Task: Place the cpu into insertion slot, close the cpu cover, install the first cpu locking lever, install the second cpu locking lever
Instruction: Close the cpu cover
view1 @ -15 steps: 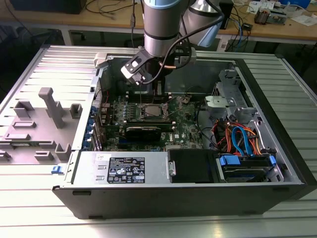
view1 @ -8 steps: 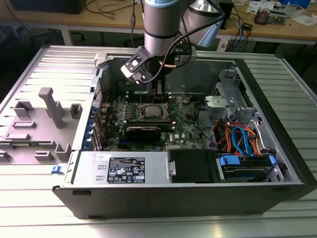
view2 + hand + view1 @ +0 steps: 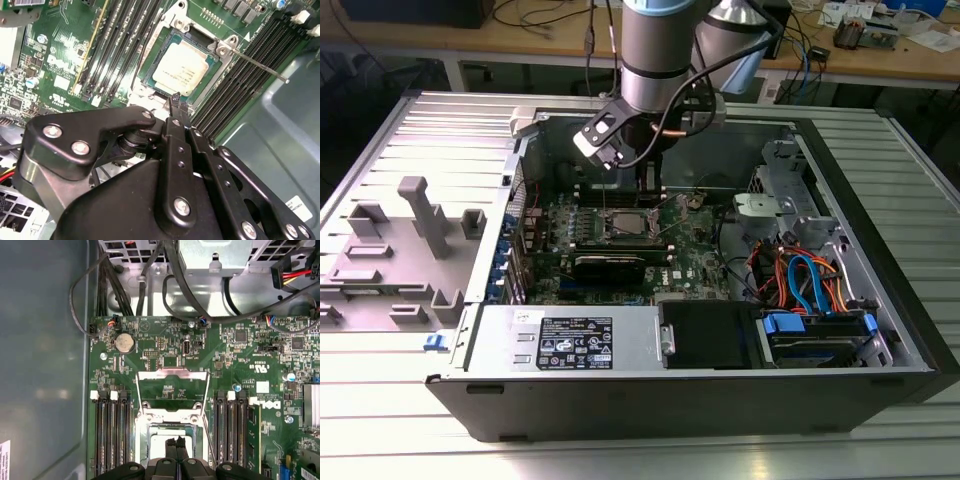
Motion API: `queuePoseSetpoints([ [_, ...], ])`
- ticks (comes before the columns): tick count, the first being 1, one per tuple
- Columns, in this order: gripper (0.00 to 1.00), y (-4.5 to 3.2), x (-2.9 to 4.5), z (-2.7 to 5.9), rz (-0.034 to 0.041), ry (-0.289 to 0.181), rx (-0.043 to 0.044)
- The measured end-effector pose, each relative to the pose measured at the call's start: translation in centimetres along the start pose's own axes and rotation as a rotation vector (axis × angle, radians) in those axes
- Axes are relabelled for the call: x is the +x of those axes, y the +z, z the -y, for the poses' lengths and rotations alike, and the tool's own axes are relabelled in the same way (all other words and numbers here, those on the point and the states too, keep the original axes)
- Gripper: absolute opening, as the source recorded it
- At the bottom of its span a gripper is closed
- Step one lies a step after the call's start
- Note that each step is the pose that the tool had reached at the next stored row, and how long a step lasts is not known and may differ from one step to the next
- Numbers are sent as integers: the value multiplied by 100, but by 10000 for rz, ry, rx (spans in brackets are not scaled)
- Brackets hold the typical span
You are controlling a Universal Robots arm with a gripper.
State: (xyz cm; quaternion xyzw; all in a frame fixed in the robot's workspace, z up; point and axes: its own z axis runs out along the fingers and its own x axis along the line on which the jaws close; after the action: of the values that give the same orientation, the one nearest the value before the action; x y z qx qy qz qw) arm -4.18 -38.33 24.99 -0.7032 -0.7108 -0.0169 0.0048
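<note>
The cpu (image 3: pixel 182 70) lies flat in the insertion slot (image 3: pixel 212 50), its silvery top showing; the cpu (image 3: pixel 160 444) is partly hidden by my fingertips in the first wrist view. The cpu cover (image 3: pixel 172 374) stands flipped open beyond the slot, with green board showing through its open middle. Thin lever rods (image 3: pixel 209 405) (image 3: pixel 260 65) stick out unlatched along the socket's sides. My gripper (image 3: pixel 176 442) hovers just over the near edge of the cpu with its fingers together and nothing between them. In the exterior view the gripper (image 3: pixel 645 185) hangs over the insertion slot (image 3: pixel 625 222).
Black memory slots (image 3: pixel 230 425) flank the socket on both sides. A coin battery (image 3: pixel 124 343) and loose cables (image 3: pixel 120 285) lie past the cover. The case wall (image 3: pixel 45 365) is close by. A drive cage with coloured cables (image 3: pixel 800 280) and grey fixtures (image 3: pixel 415 230) sit further off.
</note>
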Motion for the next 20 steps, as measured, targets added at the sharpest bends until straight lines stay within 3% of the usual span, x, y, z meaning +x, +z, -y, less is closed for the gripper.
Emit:
queuePoseSetpoints([
  [8,11,-4,0,-60,2,1,5],
  [12,11,-67,2,-63,0,0,8],
  [20,11,-69,1,-118,0,0,9],
])
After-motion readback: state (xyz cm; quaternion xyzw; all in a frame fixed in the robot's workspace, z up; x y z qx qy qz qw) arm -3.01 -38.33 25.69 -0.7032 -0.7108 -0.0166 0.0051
